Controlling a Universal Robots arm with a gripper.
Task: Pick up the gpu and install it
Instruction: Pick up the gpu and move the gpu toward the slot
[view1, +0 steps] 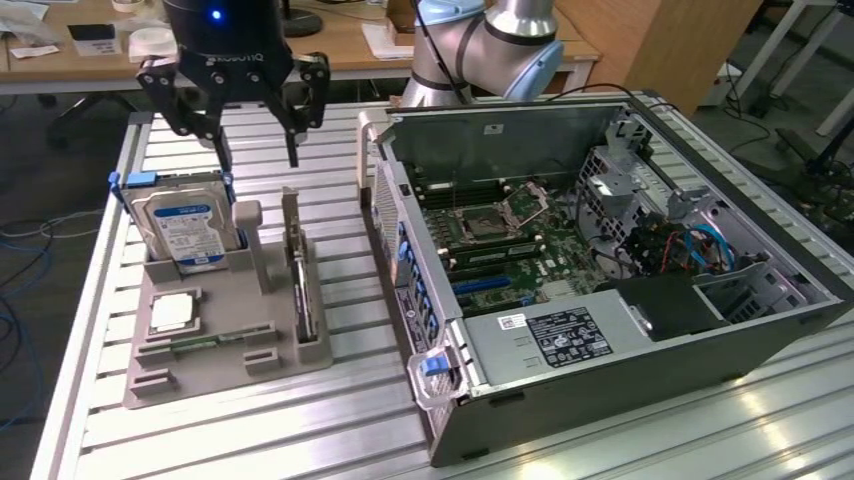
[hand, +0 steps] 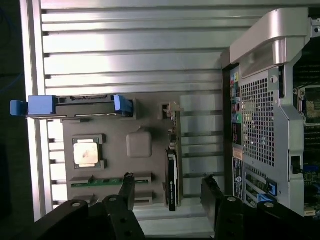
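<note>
The silver-and-blue jointed robot arm reaches from behind the open dark metal computer case, with its wrist pointing straight down over the grey plastic parts tray on the slatted aluminium desk. The black claw hangs above the tray, its fingers wide apart and holding nothing. The gpu, a thin dark circuit card, stands on edge in the tray's slot. The wrist view looks down on the card's top edge, in line with the gap of the claw. The exterior view shows the case's motherboard.
</note>
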